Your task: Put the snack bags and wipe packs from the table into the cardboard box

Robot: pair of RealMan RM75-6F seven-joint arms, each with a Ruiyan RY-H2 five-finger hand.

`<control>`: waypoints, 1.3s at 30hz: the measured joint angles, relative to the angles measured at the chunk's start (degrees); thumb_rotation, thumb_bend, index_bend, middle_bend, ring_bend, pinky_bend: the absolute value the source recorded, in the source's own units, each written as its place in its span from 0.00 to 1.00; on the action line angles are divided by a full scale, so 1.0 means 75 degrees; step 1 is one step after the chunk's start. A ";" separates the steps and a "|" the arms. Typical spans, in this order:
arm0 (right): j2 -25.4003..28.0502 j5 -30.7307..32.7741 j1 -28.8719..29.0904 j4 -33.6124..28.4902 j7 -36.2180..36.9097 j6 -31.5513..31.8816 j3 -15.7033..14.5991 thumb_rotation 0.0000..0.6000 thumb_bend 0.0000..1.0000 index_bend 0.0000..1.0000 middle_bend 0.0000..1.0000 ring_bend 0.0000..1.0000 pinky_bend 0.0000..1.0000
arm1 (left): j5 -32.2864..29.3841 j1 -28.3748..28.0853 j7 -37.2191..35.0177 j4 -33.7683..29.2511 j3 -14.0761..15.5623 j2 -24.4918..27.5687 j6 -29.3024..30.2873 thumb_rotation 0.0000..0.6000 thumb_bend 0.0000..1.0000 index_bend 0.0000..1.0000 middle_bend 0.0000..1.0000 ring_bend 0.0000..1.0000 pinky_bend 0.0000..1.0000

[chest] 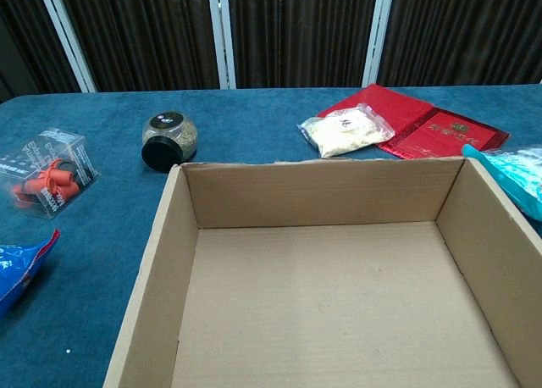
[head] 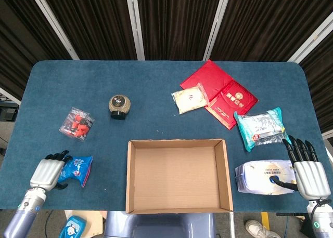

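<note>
Your left hand (head: 48, 173) curls over the blue snack bag's (head: 76, 170) edge, grip unclear; rush and it slips. Your right hand (head: 307, 171), fingers apart, hovers above the white wipe pack's edge. The cardboard box (head: 178, 142) sits empty between.

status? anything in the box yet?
Nothing done: the cardboard box is empty. In hand: the left hand is over the blue snack bag; the right hand is above the white wipe pack's edge, not holding it. Left: both, plus the teal pack and pale bag.
</note>
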 measured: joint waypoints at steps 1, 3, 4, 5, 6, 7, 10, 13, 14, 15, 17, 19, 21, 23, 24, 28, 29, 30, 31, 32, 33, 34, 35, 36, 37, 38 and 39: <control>0.0001 0.0005 0.0001 -0.0002 0.0010 -0.0005 0.0001 1.00 0.03 0.00 0.00 0.00 0.00 | -0.0077 -0.0032 0.0077 0.0028 -0.0006 -0.0067 -0.0014 1.00 0.08 0.27 0.13 0.19 0.23; 0.0009 0.0015 0.0004 -0.0007 0.0029 -0.0021 0.0000 1.00 0.03 0.00 0.00 0.00 0.00 | -0.0224 -0.0098 0.0202 0.0110 -0.0021 -0.0212 -0.0031 1.00 0.10 0.28 0.14 0.19 0.23; 0.0011 0.0013 0.0005 -0.0008 0.0031 -0.0024 -0.0002 1.00 0.03 0.00 0.00 0.00 0.00 | -0.0258 -0.0115 0.0235 0.0141 -0.0025 -0.0249 -0.0033 1.00 0.11 0.28 0.15 0.19 0.23; 0.0011 0.0011 0.0006 -0.0008 0.0031 -0.0024 -0.0002 1.00 0.03 0.00 0.00 0.00 0.00 | -0.0320 -0.0147 0.0292 0.0206 -0.0035 -0.0320 -0.0039 1.00 0.15 0.30 0.16 0.20 0.24; 0.0011 0.0004 0.0006 -0.0008 0.0030 -0.0020 -0.0003 1.00 0.03 0.00 0.00 0.00 0.00 | -0.0366 -0.0168 0.0317 0.0253 -0.0042 -0.0375 -0.0046 1.00 0.19 0.32 0.18 0.22 0.26; 0.0011 0.0003 0.0007 -0.0007 0.0026 -0.0019 -0.0003 1.00 0.03 0.00 0.00 0.00 0.00 | -0.0409 -0.0189 0.0337 0.0302 -0.0050 -0.0431 -0.0053 1.00 0.27 0.38 0.24 0.26 0.30; 0.0014 0.0024 0.0005 -0.0017 0.0018 -0.0035 -0.0005 1.00 0.03 0.00 0.00 0.00 0.00 | -0.0514 -0.0255 0.0409 0.0473 -0.0077 -0.0638 -0.0061 1.00 0.49 0.59 0.43 0.42 0.41; 0.0020 0.0044 0.0003 -0.0028 0.0010 -0.0041 -0.0002 1.00 0.03 0.00 0.00 0.00 0.00 | -0.0476 -0.0298 0.0490 0.0619 -0.0098 -0.0829 0.0069 1.00 0.57 0.71 0.54 0.52 0.48; 0.0021 0.0046 0.0003 -0.0033 0.0010 -0.0044 -0.0002 1.00 0.03 0.00 0.00 0.00 0.00 | -0.0400 -0.0305 0.0515 0.0654 -0.0102 -0.0877 0.0152 1.00 0.58 0.74 0.56 0.54 0.50; 0.0023 0.0053 0.0002 -0.0037 0.0014 -0.0052 -0.0005 1.00 0.03 0.00 0.00 0.00 0.00 | -0.0320 -0.0308 0.0526 0.0676 -0.0102 -0.0908 0.0220 1.00 0.59 0.76 0.58 0.55 0.51; 0.0028 0.0058 0.0000 -0.0045 0.0022 -0.0056 -0.0007 1.00 0.03 0.00 0.00 0.00 0.00 | -0.0062 -0.0311 0.0524 0.0727 -0.0097 -0.0964 0.0390 1.00 0.60 0.78 0.60 0.57 0.52; 0.0033 0.0054 0.0000 -0.0057 0.0027 -0.0054 -0.0008 1.00 0.03 0.00 0.00 0.00 0.00 | 0.0205 -0.0309 0.0488 0.0766 -0.0088 -0.0996 0.0554 1.00 0.61 0.80 0.61 0.58 0.53; 0.0041 0.0052 -0.0004 -0.0065 0.0038 -0.0048 -0.0010 1.00 0.03 0.00 0.00 0.00 0.00 | 0.0487 -0.0303 0.0388 0.0778 -0.0090 -0.1004 0.0762 1.00 0.61 0.80 0.61 0.58 0.53; 0.0044 0.0054 -0.0007 -0.0068 0.0043 -0.0048 -0.0011 1.00 0.03 0.00 0.00 0.00 0.00 | 0.0704 -0.0304 0.0260 0.0710 -0.0112 -0.0957 0.0936 1.00 0.61 0.80 0.61 0.58 0.53; 0.0045 0.0057 -0.0007 -0.0069 0.0046 -0.0047 -0.0009 1.00 0.03 0.00 0.00 0.00 0.00 | 0.0785 -0.0308 0.0221 0.0652 -0.0127 -0.0920 0.0986 1.00 0.61 0.80 0.61 0.58 0.53; 0.0041 0.0059 -0.0010 -0.0072 0.0048 -0.0045 -0.0009 1.00 0.03 0.00 0.00 0.00 0.00 | 0.1112 -0.0348 0.0086 0.0256 -0.0235 -0.0695 0.1203 1.00 0.61 0.80 0.61 0.58 0.53; 0.0039 0.0057 -0.0011 -0.0073 0.0046 -0.0042 -0.0010 1.00 0.03 0.00 0.00 0.00 0.00 | 0.1213 -0.0369 0.0051 0.0092 -0.0282 -0.0605 0.1269 1.00 0.61 0.80 0.61 0.58 0.53; 0.0038 0.0056 -0.0011 -0.0072 0.0042 -0.0040 -0.0010 1.00 0.03 0.00 0.00 0.00 0.00 | 0.1293 -0.0389 0.0029 -0.0042 -0.0327 -0.0532 0.1321 1.00 0.61 0.80 0.61 0.58 0.53; 0.0036 0.0056 -0.0012 -0.0072 0.0040 -0.0039 -0.0011 1.00 0.03 0.00 0.00 0.00 0.00 | 0.1373 -0.0413 0.0009 -0.0183 -0.0377 -0.0455 0.1370 1.00 0.61 0.80 0.61 0.58 0.53; 0.0034 0.0057 -0.0014 -0.0073 0.0039 -0.0038 -0.0011 1.00 0.03 0.00 0.00 0.00 0.00 | 0.1478 -0.0452 -0.0014 -0.0381 -0.0455 -0.0349 0.1431 1.00 0.61 0.80 0.61 0.58 0.53; 0.0033 0.0058 -0.0015 -0.0076 0.0037 -0.0037 -0.0011 1.00 0.03 0.00 0.00 0.00 0.00 | 0.1557 -0.0489 -0.0029 -0.0535 -0.0524 -0.0269 0.1473 1.00 0.61 0.80 0.61 0.58 0.53; 0.0032 0.0060 -0.0015 -0.0076 0.0032 -0.0035 -0.0010 1.00 0.03 0.00 0.00 0.00 0.00 | 0.1631 -0.0533 -0.0042 -0.0691 -0.0602 -0.0189 0.1507 1.00 0.61 0.80 0.61 0.58 0.53; 0.0030 0.0064 -0.0016 -0.0077 0.0028 -0.0033 -0.0007 1.00 0.03 0.00 0.00 0.00 0.00 | 0.1720 -0.0601 -0.0055 -0.0895 -0.0715 -0.0089 0.1543 1.00 0.61 0.80 0.61 0.58 0.53; 0.0030 0.0067 -0.0017 -0.0076 0.0026 -0.0033 -0.0007 1.00 0.03 0.00 0.00 0.00 0.00 | 0.1783 -0.0666 -0.0064 -0.1043 -0.0813 -0.0025 0.1561 1.00 0.60 0.80 0.61 0.58 0.53; 0.0029 0.0070 -0.0017 -0.0075 0.0023 -0.0036 -0.0007 1.00 0.03 0.00 0.00 0.00 0.00 | 0.1833 -0.0740 -0.0068 -0.1181 -0.0917 0.0034 0.1568 1.00 0.60 0.80 0.61 0.58 0.52; 0.0027 0.0072 -0.0016 -0.0074 0.0018 -0.0039 -0.0007 1.00 0.03 0.00 0.00 0.00 0.00 | 0.1876 -0.0858 -0.0066 -0.1342 -0.1059 0.0092 0.1560 1.00 0.59 0.80 0.61 0.58 0.52; 0.0026 0.0073 -0.0014 -0.0074 0.0012 -0.0040 -0.0005 1.00 0.03 0.00 0.00 0.00 0.00 | 0.1886 -0.0958 -0.0059 -0.1440 -0.1161 0.0118 0.1535 1.00 0.59 0.80 0.61 0.58 0.52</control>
